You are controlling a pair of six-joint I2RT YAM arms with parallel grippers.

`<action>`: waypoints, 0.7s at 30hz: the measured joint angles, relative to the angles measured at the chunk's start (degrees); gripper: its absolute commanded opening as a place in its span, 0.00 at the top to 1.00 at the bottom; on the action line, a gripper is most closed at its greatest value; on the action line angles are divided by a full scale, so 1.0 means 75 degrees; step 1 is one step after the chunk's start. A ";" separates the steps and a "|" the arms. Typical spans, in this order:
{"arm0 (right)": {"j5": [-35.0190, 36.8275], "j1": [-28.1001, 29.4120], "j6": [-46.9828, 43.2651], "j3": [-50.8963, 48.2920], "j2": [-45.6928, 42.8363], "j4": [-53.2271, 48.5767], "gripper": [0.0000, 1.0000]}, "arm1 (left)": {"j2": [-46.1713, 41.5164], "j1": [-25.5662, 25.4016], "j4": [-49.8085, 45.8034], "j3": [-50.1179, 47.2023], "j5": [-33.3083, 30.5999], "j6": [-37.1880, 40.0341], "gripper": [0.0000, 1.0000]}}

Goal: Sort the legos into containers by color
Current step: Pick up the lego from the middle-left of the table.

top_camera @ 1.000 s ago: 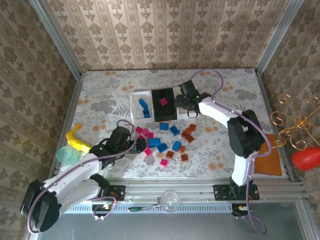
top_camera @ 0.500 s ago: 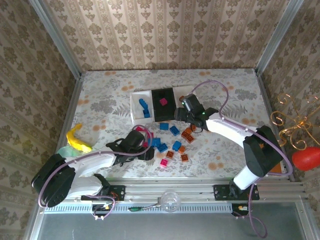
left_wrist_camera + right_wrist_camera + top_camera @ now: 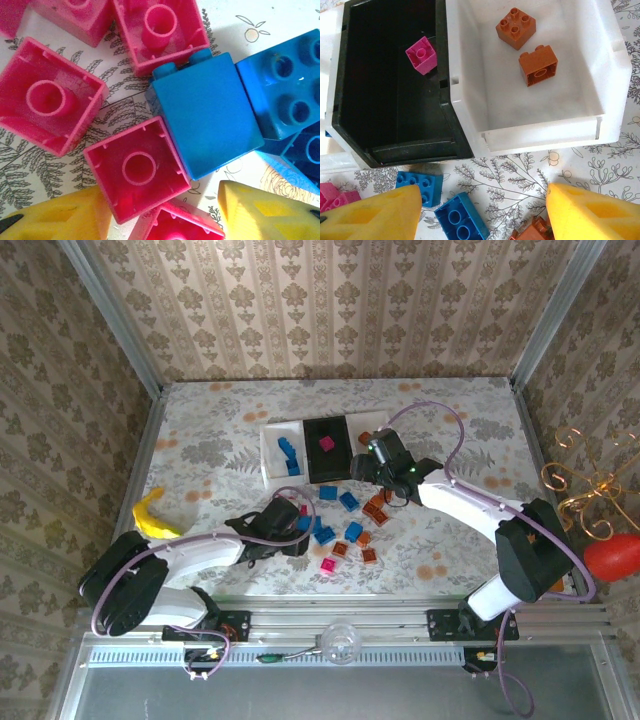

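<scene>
My left gripper (image 3: 160, 220) is low over a cluster of legos (image 3: 322, 533), its yellow fingers (image 3: 50, 215) open on either side of an upturned pink brick (image 3: 135, 170), with a gap still showing on the right side. A blue brick (image 3: 205, 115) lies beside it. My right gripper (image 3: 480, 220) hovers open and holds nothing, just in front of the containers. The black tray (image 3: 385, 100) holds one pink brick (image 3: 422, 55). The right white tray (image 3: 570, 100) holds two orange bricks (image 3: 538, 65). The left white tray (image 3: 272, 455) holds blue bricks (image 3: 288, 452).
Loose blue (image 3: 348, 501), orange (image 3: 376, 508) and pink (image 3: 328, 565) bricks lie scattered in front of the trays. A yellow banana toy (image 3: 152, 515) sits at the left edge. A red object (image 3: 612, 558) and a gold wire ornament (image 3: 590, 490) stand outside the right rail.
My left gripper slid right onto the pink bricks and its jaws narrowed. My right gripper drew back from over the trays toward the loose bricks.
</scene>
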 measured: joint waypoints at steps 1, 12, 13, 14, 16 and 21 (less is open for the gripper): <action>0.0000 0.0000 0.0000 -0.0015 -0.0003 0.0003 0.32 | -0.0003 -0.0026 0.0006 0.0000 -0.0003 0.0003 0.35; 0.0000 0.0000 0.0003 -0.0052 -0.0003 0.0020 0.31 | -0.0265 -0.0536 -0.0216 -0.0181 -0.0323 -0.0119 0.43; 0.0000 0.0000 0.0003 -0.0052 -0.0003 0.0020 0.32 | -0.0251 -0.0545 -0.0207 -0.0181 -0.0364 -0.0117 0.45; 0.0000 0.0000 0.0003 -0.0052 -0.0003 0.0017 0.31 | -0.0219 -0.0542 -0.0192 -0.0181 -0.0402 -0.0117 0.47; 0.0000 0.0000 0.0000 -0.0052 -0.0003 0.0015 0.31 | -0.0169 -0.0545 -0.0166 -0.0178 -0.0493 -0.0114 0.51; 0.0003 0.0000 0.0000 -0.0052 -0.0026 0.0009 0.31 | -0.0181 -0.0600 -0.0213 -0.0160 -0.0647 -0.0085 0.59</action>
